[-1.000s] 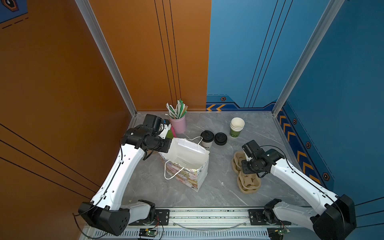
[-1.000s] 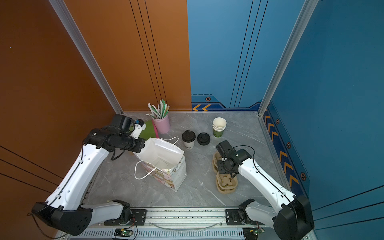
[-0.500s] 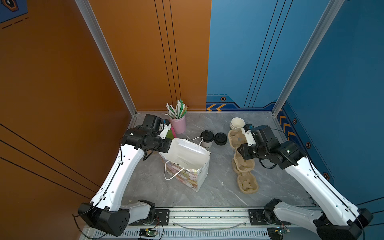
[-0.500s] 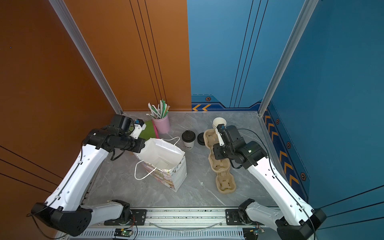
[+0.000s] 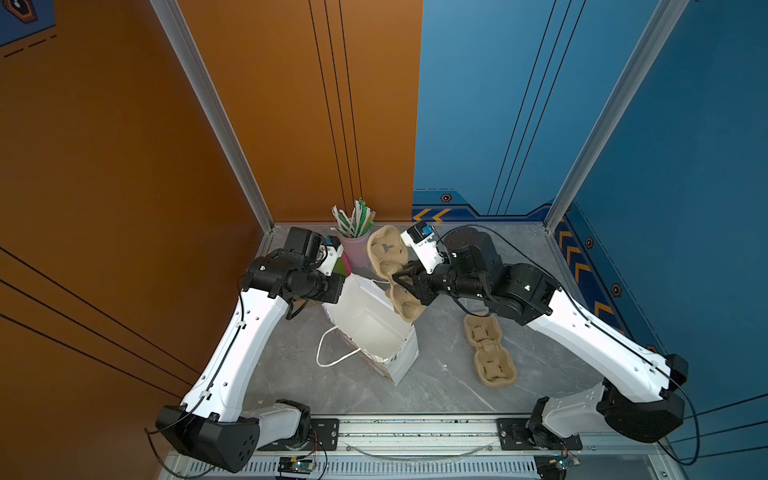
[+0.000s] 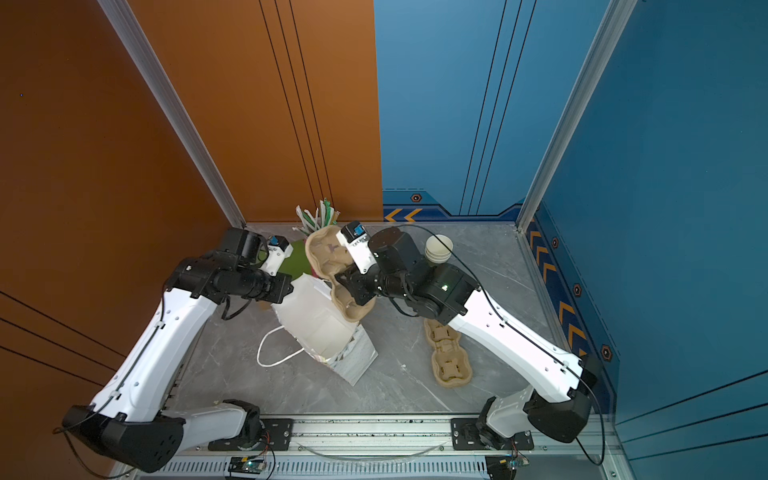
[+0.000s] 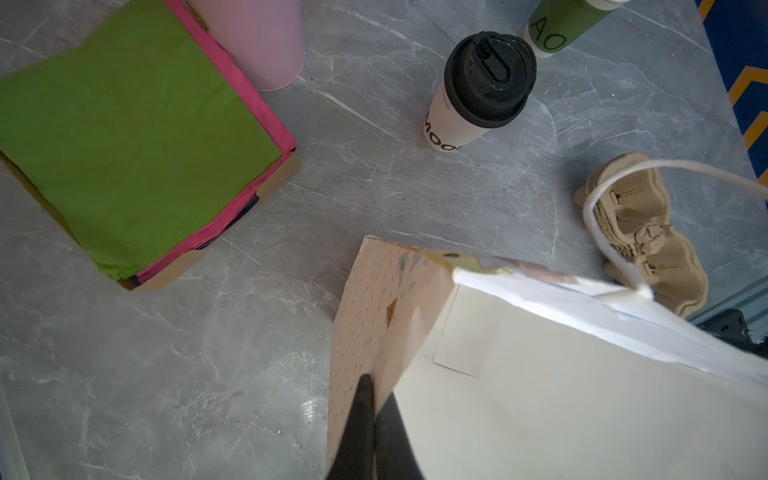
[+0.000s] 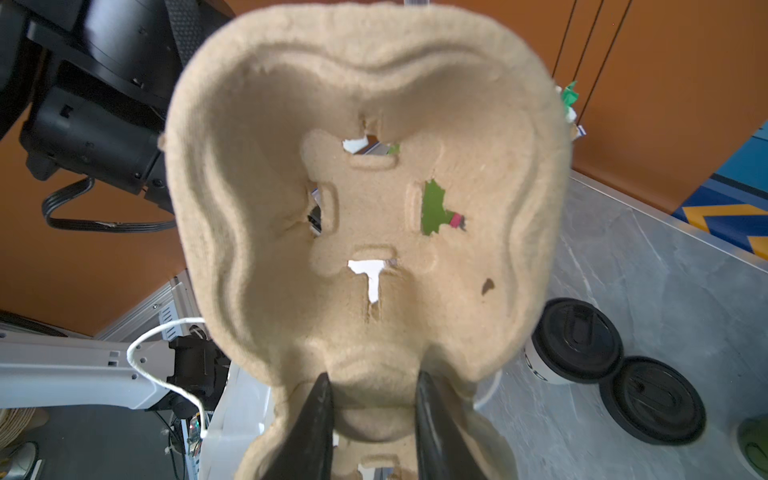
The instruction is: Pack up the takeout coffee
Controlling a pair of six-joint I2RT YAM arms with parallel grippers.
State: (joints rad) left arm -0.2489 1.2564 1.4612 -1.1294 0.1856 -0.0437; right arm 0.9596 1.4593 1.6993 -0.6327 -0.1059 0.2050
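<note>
Right fingers [image 8: 313, 428] raised cup carrier [image 5: 386, 251] off carrier stack [image 5: 489, 353], carried it across to bag [image 5: 365, 328]

Left claw [image 5: 340, 291] sits on the rim of the open white paper bag [image 5: 365, 324], orange-wall side; the bag edge hides its fingertips. The bag stands on the grey marble counter [image 5: 457, 395], and its white cord handle [image 5: 332, 353] loops loose at the front-left. Right claw [image 5: 405, 282] grips a brown moulded-pulp cup carrier [image 5: 386, 253] at its narrow waist. The carrier is off the counter and tilted: lower end over the bag's mouth, upper end just beside the pink plastic cup [image 5: 356, 251] of wrapped straws [image 5: 353, 220]. A second brown pulp carrier [image 5: 490, 353] lies flat on the counter, right of the bag and apart from it.
</note>
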